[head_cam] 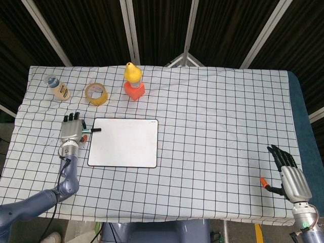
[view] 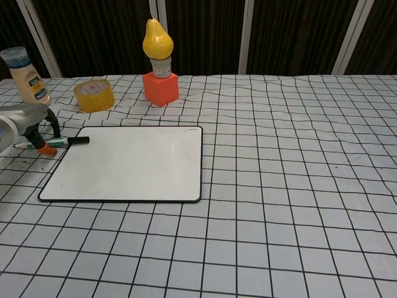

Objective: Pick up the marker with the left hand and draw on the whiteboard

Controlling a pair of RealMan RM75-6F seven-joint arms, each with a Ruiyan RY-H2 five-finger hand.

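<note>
The head view looks almost straight down from high above, taking in the whole checked tablecloth [head_cam: 212,126], with the whiteboard [head_cam: 123,143] left of the middle and dark panels beyond the far edge. The chest view sits low and near, facing slantwise down across the tablecloth [view: 285,186] toward the dark wall, so the whiteboard [view: 127,163] fills its left foreground. Both share the whiteboard and the things behind it; the cloth's right end seems to lie outside the chest view.
</note>
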